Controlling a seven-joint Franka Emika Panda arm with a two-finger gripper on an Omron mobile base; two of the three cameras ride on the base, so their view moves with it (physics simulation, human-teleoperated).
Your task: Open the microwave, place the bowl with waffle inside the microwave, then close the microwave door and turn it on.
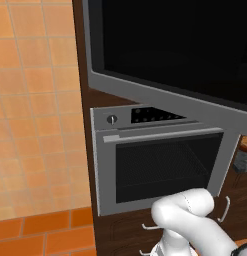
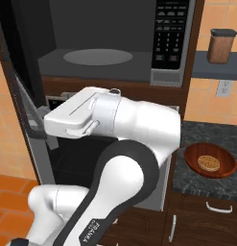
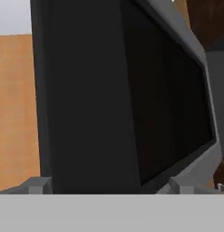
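The gripper (image 3: 109, 185) is spread wide, empty, facing the swung-open microwave door (image 3: 131, 90). The bowl (image 2: 210, 160) with its waffle (image 2: 208, 163) looks rigid and light, likely slippery; pinch its rim.

One microwave (image 2: 115, 43) (door open), one bowl (image 2: 210, 160)

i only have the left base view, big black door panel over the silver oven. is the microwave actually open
Observer: Yes. In the right base view the microwave cavity is exposed, its round turntable plate bare, and the microwave door is swung out to the left.
Operator: wheres the bowl
Observer: The bowl sits on the dark counter right of the oven, waffle inside.
Operator: gripper holding anything
Observer: No. In the hand view the gripper is open, its fingertips spread wide right in front of the door, nothing between them.
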